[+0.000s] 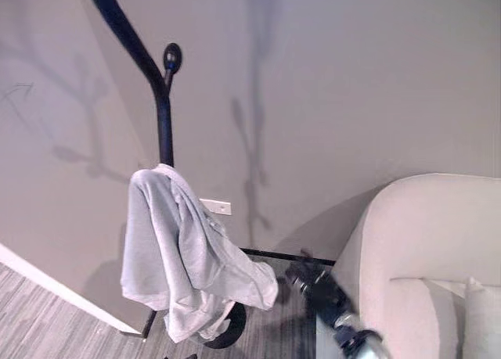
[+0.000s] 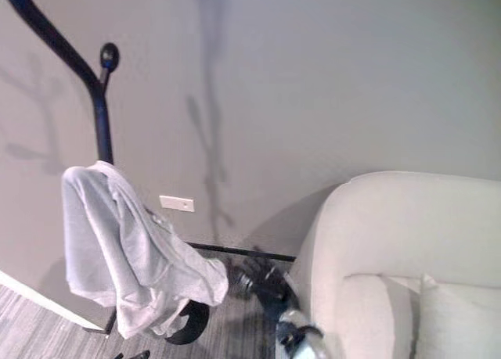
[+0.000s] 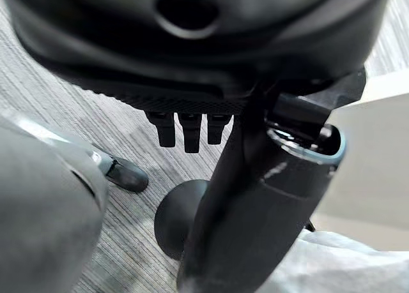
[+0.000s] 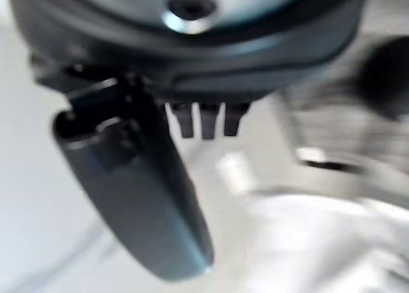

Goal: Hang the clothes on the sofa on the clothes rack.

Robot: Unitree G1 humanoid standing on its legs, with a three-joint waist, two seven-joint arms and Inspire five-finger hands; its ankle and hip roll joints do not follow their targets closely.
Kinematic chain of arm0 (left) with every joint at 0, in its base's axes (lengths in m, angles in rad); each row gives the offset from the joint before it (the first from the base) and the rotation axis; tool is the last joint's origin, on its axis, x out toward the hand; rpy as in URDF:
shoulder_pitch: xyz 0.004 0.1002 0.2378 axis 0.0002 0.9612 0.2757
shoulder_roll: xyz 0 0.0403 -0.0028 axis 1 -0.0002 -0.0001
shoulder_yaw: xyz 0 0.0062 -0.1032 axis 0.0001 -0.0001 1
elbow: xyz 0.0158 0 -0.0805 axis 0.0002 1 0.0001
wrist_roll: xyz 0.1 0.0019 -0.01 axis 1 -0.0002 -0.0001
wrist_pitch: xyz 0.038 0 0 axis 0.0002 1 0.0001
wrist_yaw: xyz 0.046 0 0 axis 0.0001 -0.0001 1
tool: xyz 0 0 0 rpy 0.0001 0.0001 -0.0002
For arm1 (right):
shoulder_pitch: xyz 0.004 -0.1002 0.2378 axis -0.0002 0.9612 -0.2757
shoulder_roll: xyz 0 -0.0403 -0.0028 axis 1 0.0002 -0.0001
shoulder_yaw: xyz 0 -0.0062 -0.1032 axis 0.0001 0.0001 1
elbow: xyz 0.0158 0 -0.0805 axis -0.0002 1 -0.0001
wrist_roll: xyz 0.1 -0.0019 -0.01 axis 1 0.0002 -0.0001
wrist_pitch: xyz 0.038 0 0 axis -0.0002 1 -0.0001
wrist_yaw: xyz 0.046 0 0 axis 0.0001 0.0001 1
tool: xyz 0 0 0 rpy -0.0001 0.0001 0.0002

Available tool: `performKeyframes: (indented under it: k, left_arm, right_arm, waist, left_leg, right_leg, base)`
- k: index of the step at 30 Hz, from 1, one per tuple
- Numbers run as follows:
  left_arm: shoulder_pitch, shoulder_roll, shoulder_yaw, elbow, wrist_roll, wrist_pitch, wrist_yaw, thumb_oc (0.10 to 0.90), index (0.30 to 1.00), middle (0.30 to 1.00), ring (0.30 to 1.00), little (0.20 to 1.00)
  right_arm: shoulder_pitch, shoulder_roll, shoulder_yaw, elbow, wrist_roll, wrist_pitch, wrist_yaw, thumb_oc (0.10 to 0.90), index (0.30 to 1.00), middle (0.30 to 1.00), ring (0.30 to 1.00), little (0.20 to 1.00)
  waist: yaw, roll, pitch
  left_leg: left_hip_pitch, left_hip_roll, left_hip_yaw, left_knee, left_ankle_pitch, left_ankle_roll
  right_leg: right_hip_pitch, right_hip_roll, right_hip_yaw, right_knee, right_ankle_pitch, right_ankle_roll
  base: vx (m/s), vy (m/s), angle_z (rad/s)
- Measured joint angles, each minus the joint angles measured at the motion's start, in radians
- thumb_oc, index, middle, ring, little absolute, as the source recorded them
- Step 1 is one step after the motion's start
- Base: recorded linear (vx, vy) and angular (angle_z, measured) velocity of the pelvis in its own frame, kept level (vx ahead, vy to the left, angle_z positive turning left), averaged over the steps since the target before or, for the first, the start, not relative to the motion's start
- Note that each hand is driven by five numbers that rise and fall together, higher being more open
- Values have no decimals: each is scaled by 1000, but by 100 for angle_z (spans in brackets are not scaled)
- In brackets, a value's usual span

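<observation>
A light grey garment [image 1: 184, 257] hangs draped over a branch of the dark blue clothes rack [image 1: 163, 116], its lower folds reaching down to the round base [image 1: 232, 328]. My right hand [image 1: 313, 285] moves fast low between the garment and the cream sofa [image 1: 423, 242], just right of the garment's hem and apart from it; in its wrist view the hand [image 4: 140, 184] is open and holds nothing. In the left wrist view my left hand [image 3: 255, 210] is open above the floor, with the rack's base [image 3: 174, 219] and a corner of grey cloth [image 3: 348, 267] past it.
The rack stands against a plain wall with a white socket plate [image 1: 215, 207] low down. A cushion [image 1: 477, 312] sits on the sofa seat. Grey striped floor [image 1: 47, 320] lies to the left of the rack.
</observation>
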Motion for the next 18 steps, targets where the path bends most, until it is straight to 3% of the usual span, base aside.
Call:
performKeyframes:
  k: [4,7,8,10,11,12,13,15,18]
  left_arm:
    - [2,0,3,-1,5,1,0,800,900,900,900,900]
    - [-5,-1,2,-3,21,1,-11,800,900,900,900,900]
    - [-11,-6,5,-10,30,1,-26,800,900,900,900,900]
    - [-2,-9,15,-10,36,0,-37,800,900,900,900,900]
    - [-2,-8,-1,-12,36,-1,-46,800,900,900,900,900]
    - [-12,-2,-55,-14,36,-4,-43,800,900,900,900,900]
    - [-28,-8,-75,-13,36,-7,-43,800,900,900,900,900]
    - [-49,15,-139,2,38,-4,-26,800,900,900,900,900]
    - [-72,15,-143,18,38,-4,-18,800,900,900,900,900]
  right_arm:
    - [-6,-96,-91,-91,-76,-18,2,800,900,900,900,900]
    - [17,-147,-88,-103,-126,-15,36,800,900,900,900,900]
    - [69,-212,-76,-140,-127,1,84,800,900,900,900,900]
    - [102,-134,-59,-40,-116,24,130,800,900,900,900,900]
    - [79,8,-53,189,-80,4,134,800,900,900,900,900]
    - [-33,248,-57,683,-7,-5,83,800,900,900,900,900]
    - [-85,260,-5,815,-4,39,69,800,900,900,900,900]
    - [-246,281,-45,1109,27,48,29,800,900,900,900,900]
    - [-273,281,-70,1160,33,74,-42,800,900,900,900,900]
  waist:
    - [-6,5,7]
    - [-15,11,16]
    - [-11,22,32]
    - [-19,16,44]
    - [-15,15,43]
    - [-1,21,44]
    - [22,22,44]
    - [23,8,37]
    - [64,0,26]
  left_leg:
    - [2,2,21,-4,-13,-5]
    - [-1,6,27,-4,-15,-6]
    - [-2,10,36,-4,-14,-6]
    - [-2,16,54,-4,-13,-6]
    - [0,18,56,0,-11,-2]
    - [7,25,58,0,-12,-7]
    - [5,20,65,0,-15,-12]
    - [20,12,35,0,-15,-13]
    - [22,8,30,-4,-21,-11]
  right_leg:
    - [-9,-4,20,2,0,0]
    - [-20,-2,25,5,1,-1]
    - [-32,0,28,17,2,-2]
    - [-42,2,41,19,3,-3]
    - [-43,3,43,23,3,-3]
    - [-37,9,42,24,2,-2]
    - [-37,4,45,9,3,0]
    - [2,1,15,-5,8,2]
    - [6,-4,5,-4,0,1]
  base:
    - [-5,-1,-14]
    - [-28,-3,-12]
    - [-22,-2,-26]
    - [-3,-10,-26]
    - [22,-20,-9]
    - [33,-20,-14]
    - [47,-11,-2]
    - [39,-7,29]
    - [32,-2,12]
